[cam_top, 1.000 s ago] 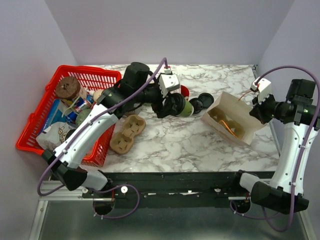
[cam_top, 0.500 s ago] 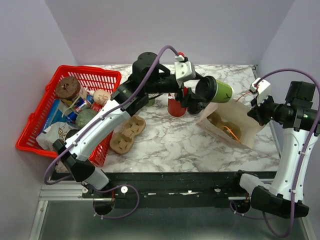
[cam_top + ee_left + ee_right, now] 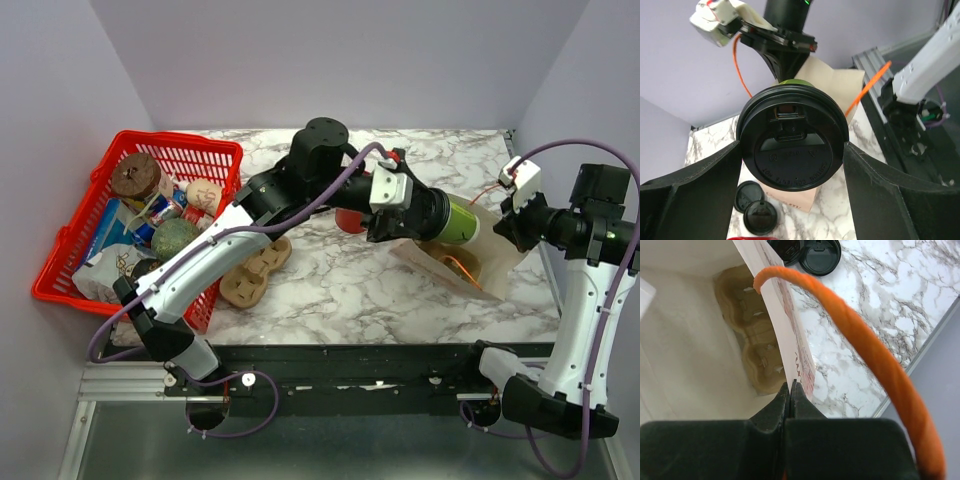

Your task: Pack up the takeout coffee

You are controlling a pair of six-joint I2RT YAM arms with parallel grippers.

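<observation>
Holding the takeout coffee (image 3: 460,222) in the left end effector (image 3: 432,215), out over the right half of the table (image 3: 340,290). Gripping it with both fingers (image 3: 695,185) spread wide, one pressed on each side just under the black lid (image 3: 792,145). Carrying it tipped on its side, lid toward the wrist camera, green bottom toward the open mouth of the paper bag (image 3: 495,262). Seen from above, overlapping the bag's near rim; cannot tell whether any of it is already inside. Pinching the bag's thin wall (image 3: 782,330) with the right end effector (image 3: 791,390), clenched tight on the paper so the mouth stays spread toward the left arm. Inside the bag, a brown pulp cup carrier (image 3: 752,352) lying against the bottom. Beside the clenched fingers, arching across the right wrist view, an orange cord handle (image 3: 865,350). On the marble behind the bag, two loose black lids (image 3: 757,212), touching each other. Behind the left arm, partly hidden, a red cup (image 3: 348,218). Further left, a second pulp carrier (image 3: 250,270) flat on the table, just beside a red basket (image 3: 180,145) full of mixed groceries.
</observation>
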